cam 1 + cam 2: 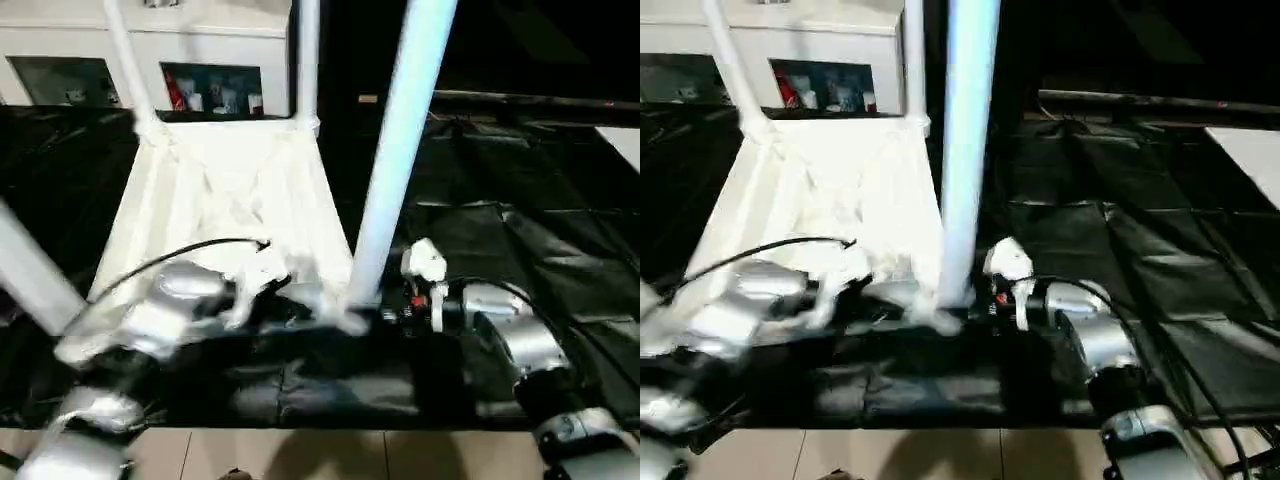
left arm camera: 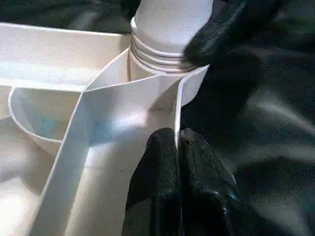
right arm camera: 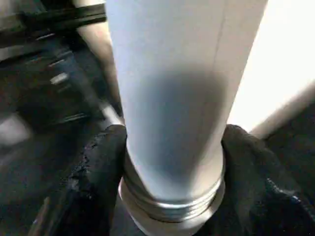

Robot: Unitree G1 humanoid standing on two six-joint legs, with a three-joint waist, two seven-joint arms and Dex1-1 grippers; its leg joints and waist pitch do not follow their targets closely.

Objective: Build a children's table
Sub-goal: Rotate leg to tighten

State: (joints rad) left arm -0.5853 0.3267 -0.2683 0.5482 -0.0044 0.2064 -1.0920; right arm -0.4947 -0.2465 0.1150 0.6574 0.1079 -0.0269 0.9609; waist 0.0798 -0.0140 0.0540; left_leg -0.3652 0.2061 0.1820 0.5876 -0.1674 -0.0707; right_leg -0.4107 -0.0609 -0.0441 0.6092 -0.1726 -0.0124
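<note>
Right fingers (image 3: 106, 167) grasp leg (image 3: 172, 98) at its thread; left fingers (image 2: 162, 167) clenched on tabletop rim (image 2: 179, 98).

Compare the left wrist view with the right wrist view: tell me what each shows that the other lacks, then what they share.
Left wrist view alone: the left end effector pinched shut on the thin rim of the upturned table top, whose ribbed underside and corner socket are visible.

Right wrist view alone: the right end effector with a black finger on each side of the leg, seen close up along its shaft.

Both: the white leg with threaded rings at its base.
</note>
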